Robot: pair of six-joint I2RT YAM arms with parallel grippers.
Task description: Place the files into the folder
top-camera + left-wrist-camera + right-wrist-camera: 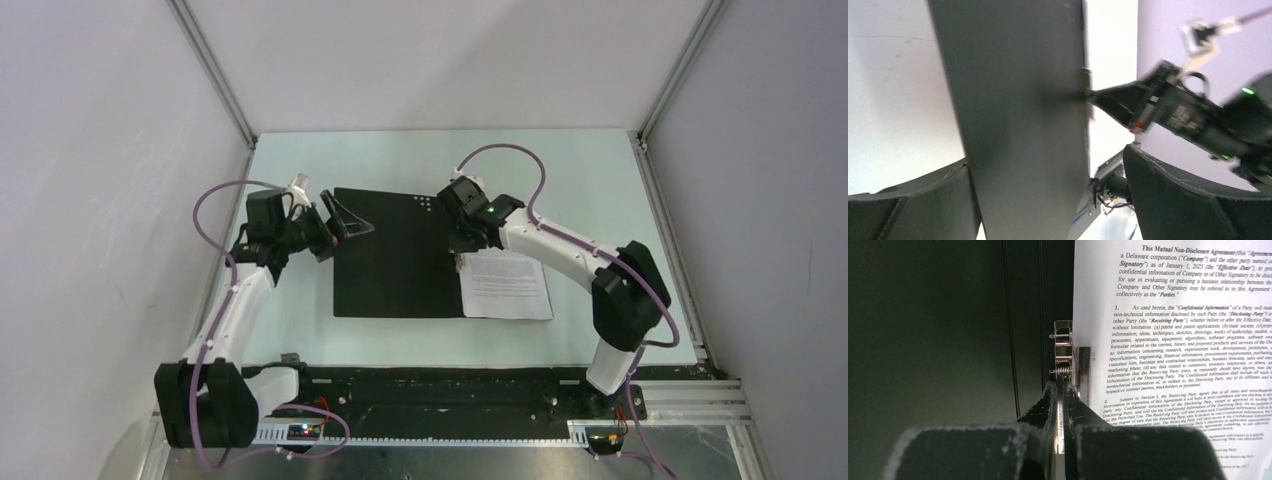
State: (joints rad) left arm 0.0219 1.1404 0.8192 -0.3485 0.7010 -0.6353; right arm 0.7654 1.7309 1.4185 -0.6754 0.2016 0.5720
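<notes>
In the top view, the folder (400, 265) is seen open on the table (560, 170), black side up, with the files (505, 285) laid along its right edge. The left claw (345, 222) is held wide apart at the folder's far left corner. The right claw (462, 258) is lowered where folder and files meet.

In the left wrist view, a dark folder panel is seen between the spread fingers (1188, 200).

In the right wrist view, the right claw's fingers are pressed together, with their tips at the metal clip (1068, 350) beside the printed sheet. Whether the clip is pinched cannot be told.
</notes>
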